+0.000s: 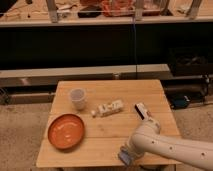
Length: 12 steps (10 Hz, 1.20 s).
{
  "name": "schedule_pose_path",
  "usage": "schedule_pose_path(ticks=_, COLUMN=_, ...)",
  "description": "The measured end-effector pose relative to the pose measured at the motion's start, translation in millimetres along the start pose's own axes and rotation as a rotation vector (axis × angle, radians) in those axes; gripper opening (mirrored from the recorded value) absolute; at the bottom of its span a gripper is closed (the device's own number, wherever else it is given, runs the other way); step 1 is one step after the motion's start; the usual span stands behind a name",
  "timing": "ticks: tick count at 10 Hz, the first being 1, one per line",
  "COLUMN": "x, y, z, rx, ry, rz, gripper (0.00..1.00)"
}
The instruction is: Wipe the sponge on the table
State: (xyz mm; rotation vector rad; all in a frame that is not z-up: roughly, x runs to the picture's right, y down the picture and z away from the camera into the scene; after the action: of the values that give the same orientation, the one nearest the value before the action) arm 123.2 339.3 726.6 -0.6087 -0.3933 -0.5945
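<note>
At the front edge of the worktop (105, 141), the gripper (127, 154) had its fingers closed on the sponge (123, 158), which touched the wood. Further back sat an orange bowl (66, 131), a white carton (110, 108), a black block (142, 111) and a cup (77, 98).

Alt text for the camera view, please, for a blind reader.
A white robot arm reaches in from the lower right, its pincer at a blue sponge near the front edge of a wooden table. Also on it: a cup, an orange plate, a white carton and a black block.
</note>
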Motion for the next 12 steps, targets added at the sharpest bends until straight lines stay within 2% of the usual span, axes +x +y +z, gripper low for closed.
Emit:
schedule_pose_path(ticks=3, x=5.2, y=-12.0, z=-2.1, rx=0.014, ry=0.004, rz=0.016, gripper=0.54)
schedule_pose_path(ticks=7, x=20.1, y=-42.6, z=-2.2, rx=0.007, ry=0.009, rz=0.031, gripper=0.54)
schedule_pose_path(ticks=12, x=46.6, y=-62.7, z=-11.2, rx=0.000, ry=0.012, rz=0.046, gripper=0.54)
